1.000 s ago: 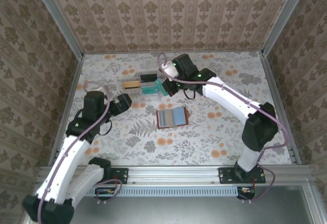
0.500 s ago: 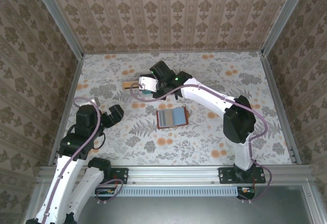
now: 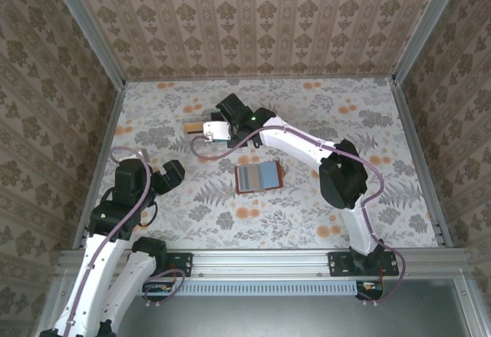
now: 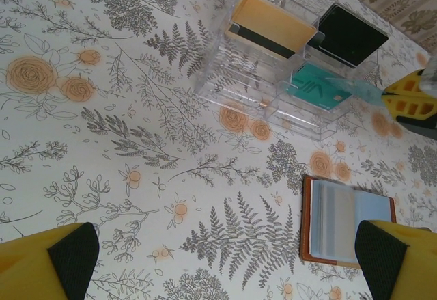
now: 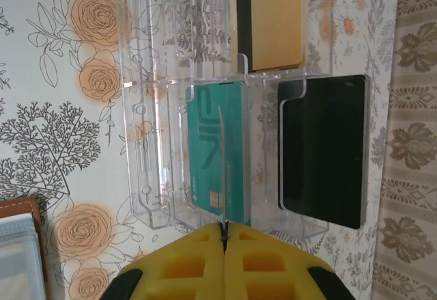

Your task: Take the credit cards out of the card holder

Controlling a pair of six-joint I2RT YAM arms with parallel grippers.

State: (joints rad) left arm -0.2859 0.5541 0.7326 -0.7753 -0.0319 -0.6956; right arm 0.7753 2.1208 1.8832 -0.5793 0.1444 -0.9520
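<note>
Shows card holder (image 3: 258, 176) open flat at worktop centre, pockets upward for access. Shows gold-tan card (image 5: 270, 13), teal card (image 5: 212, 150) and black card (image 5: 324, 150) sorted 1 per slot in clear compartment tray (image 5: 143, 177) toward far edge. Shows right gripper (image 5: 223, 226) jaws pinching translucent card (image 4: 348, 87) edge-on above, likely for slotting; left gripper (image 3: 170, 174) jaws spread, idle. Leaves teal card's pale lettering unreadable.
</note>
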